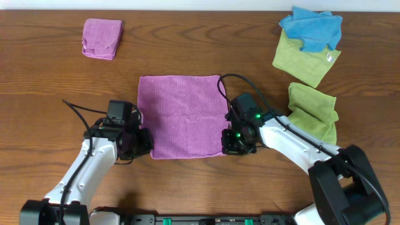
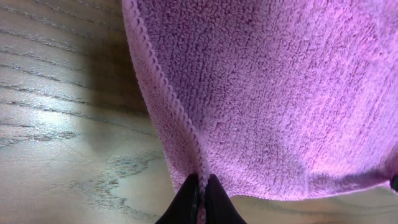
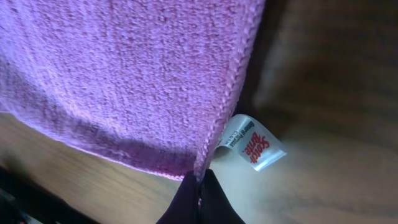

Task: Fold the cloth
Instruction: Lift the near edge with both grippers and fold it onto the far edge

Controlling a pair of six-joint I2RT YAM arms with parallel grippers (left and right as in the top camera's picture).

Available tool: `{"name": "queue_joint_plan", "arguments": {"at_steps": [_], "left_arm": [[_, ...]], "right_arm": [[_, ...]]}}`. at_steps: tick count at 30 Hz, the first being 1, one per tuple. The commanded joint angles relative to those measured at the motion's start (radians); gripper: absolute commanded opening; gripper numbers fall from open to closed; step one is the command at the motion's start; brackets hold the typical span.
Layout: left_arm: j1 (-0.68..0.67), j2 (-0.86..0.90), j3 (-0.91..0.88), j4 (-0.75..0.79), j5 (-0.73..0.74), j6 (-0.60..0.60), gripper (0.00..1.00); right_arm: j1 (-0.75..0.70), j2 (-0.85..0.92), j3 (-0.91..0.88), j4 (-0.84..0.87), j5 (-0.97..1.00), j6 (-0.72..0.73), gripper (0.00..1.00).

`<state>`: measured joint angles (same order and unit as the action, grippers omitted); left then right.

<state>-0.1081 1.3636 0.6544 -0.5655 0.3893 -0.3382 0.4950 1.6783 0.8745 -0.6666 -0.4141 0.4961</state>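
Tabletop [image 1: 50,87] of brown wood grain carried all items. The cloth [image 1: 182,115], purple-magenta and roughly square, lay flat and fully spread at the centre, between the two arms. Yellow-green cloths [image 1: 306,62] and a blue cloth [image 1: 311,28] lay close together at the far right. A small folded purple pad [image 1: 102,39] lay at the far left.

The left gripper [image 2: 200,198] was closed on the stitched hem at the cloth's near left corner, its dark fingertips pinched together around the edge. The right gripper [image 3: 199,196] was likewise closed on the hem at the near right corner. Both pinches appeared shallow, taking in little more than the hem.

Step in hand, as judged: lifting the near edge to carry it over to the far edge. For a clean fold:
- Raise both corners together and level.
- Keep the edge taut between the arms without stretching it.
- Carry it straight across and lay the near corners on the far corners.

Unequal lift would likely skew the fold, and a shallow pinch could slip.

A small white tag [image 3: 252,144] projected from the hem just beside the right gripper's fingertips, outside the grip. Its red lettering read "Scotch-Brite"; the finer print was too small to read.
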Motion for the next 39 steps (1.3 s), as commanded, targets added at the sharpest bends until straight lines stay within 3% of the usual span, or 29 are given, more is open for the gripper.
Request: {"name": "queue_joint_plan", "arguments": {"at_steps": [1,8,11,20,26,39], "left_arm": [[0.003,0.006,0.008,-0.002,0.005,0.008,0.06],[0.003,0.000,0.140,-0.051,-0.007,0.008,0.06],[0.003,0.000,0.166,-0.047,-0.093,-0.028,0.06],[0.003,0.048,0.167,0.202,-0.137,-0.035,0.06],[0.003,0.181,0.240,0.238,-0.135,0.000,0.06],[0.044,0.471,0.603,0.227,-0.198,0.047,0.06]], "right_arm": [[-0.010,-0.002,0.038,-0.028,-0.016,0.004,0.01],[-0.035,-0.012,0.173,-0.108,0.007,-0.034,0.02],[-0.050,-0.012,0.206,-0.103,0.029,-0.029,0.01],[-0.115,-0.011,0.225,0.099,0.076,-0.014,0.02],[-0.118,-0.006,0.232,0.207,0.177,-0.030,0.02],[-0.153,0.310,0.552,0.206,0.205,-0.067,0.01]]}}
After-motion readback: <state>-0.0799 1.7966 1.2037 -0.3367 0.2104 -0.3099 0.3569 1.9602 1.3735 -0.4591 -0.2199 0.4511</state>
